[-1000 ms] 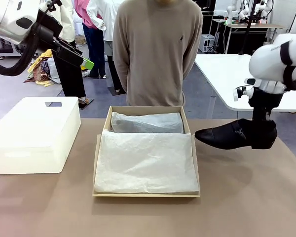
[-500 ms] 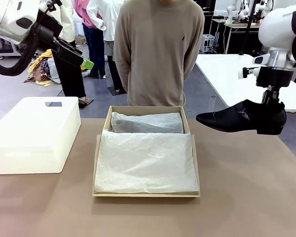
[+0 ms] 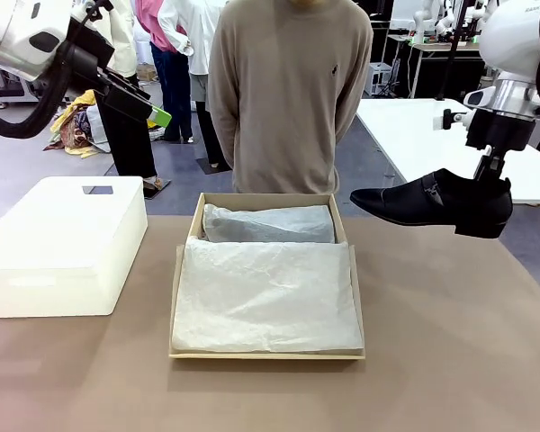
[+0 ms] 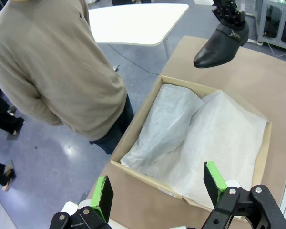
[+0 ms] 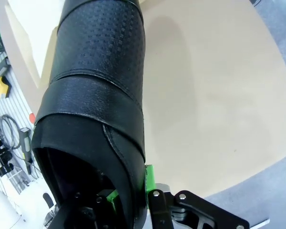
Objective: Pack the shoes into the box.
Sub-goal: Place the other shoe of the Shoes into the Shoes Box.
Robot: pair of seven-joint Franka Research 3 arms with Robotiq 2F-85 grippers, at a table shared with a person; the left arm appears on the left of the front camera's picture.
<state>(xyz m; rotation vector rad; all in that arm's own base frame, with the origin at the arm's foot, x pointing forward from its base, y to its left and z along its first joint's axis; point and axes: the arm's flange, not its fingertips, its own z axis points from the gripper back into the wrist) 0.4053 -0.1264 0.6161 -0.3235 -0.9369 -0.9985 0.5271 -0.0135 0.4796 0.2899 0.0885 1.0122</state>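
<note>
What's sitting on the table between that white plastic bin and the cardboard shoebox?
Nothing. In the front view, just a bare strip of brown tabletop separates the white bin from the box.

A brown tabletop (image 3: 450, 342) fills the foreground. Beyond it lies a grey-blue floor (image 3: 36, 166), glossy enough to catch spots of light in the left wrist view. A white table (image 3: 414, 135) with a rounded corner stands behind on the right. Farther back is a dark desk (image 3: 445, 63) carrying equipment. At the left, a heap of coloured cloth (image 3: 72, 126) lies on the floor.
</note>
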